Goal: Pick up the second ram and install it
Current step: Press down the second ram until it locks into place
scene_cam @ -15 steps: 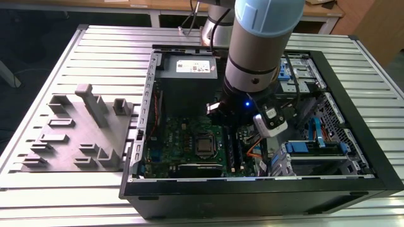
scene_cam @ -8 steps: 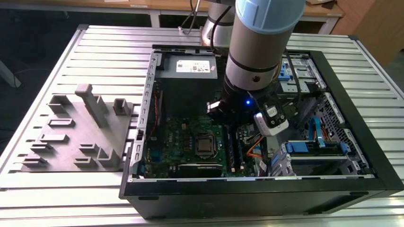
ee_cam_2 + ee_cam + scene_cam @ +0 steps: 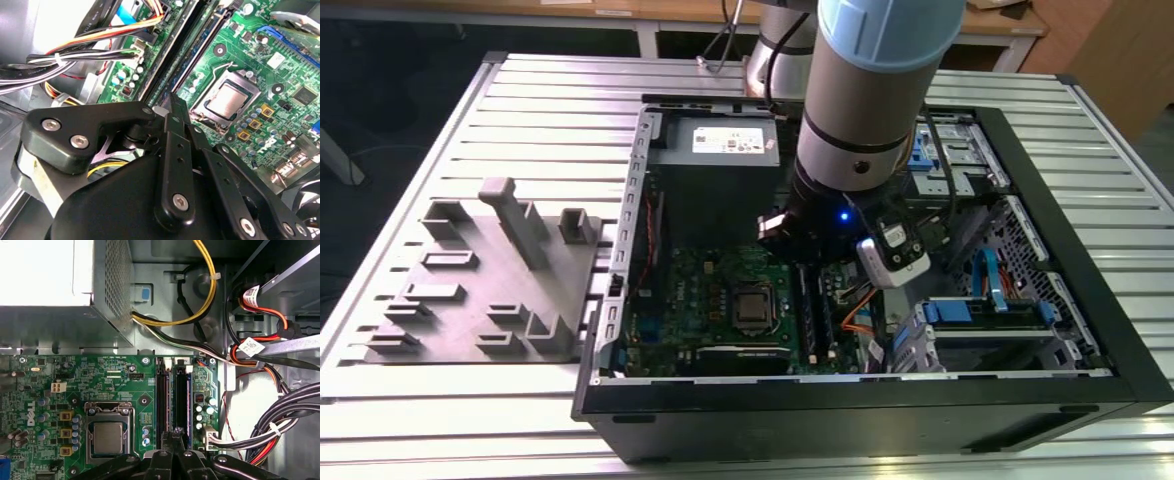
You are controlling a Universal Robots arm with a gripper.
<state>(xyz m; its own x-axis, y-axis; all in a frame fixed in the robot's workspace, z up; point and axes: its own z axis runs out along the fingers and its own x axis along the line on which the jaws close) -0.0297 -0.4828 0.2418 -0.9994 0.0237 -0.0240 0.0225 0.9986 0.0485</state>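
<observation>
While the arm reaches down into the open computer case (image 3: pixel 881 400), the claw (image 3: pixel 176 432) is seen fully closed directly above the memory slots (image 3: pixel 172 400), just beside the CPU socket (image 3: pixel 107 435). A thin dark strip, apparently the second ram (image 3: pixel 180 402), is seen standing in the slot below the fingertips; whether it is gripped or merely touched cannot be told. In the second wrist view the claw's black linkage (image 3: pixel 175 165) is shown over the green motherboard (image 3: pixel 260 100). On the slatted surface (image 3: pixel 520 90), a grey holder tray (image 3: pixel 480 290) is set at the exterior view's left.
</observation>
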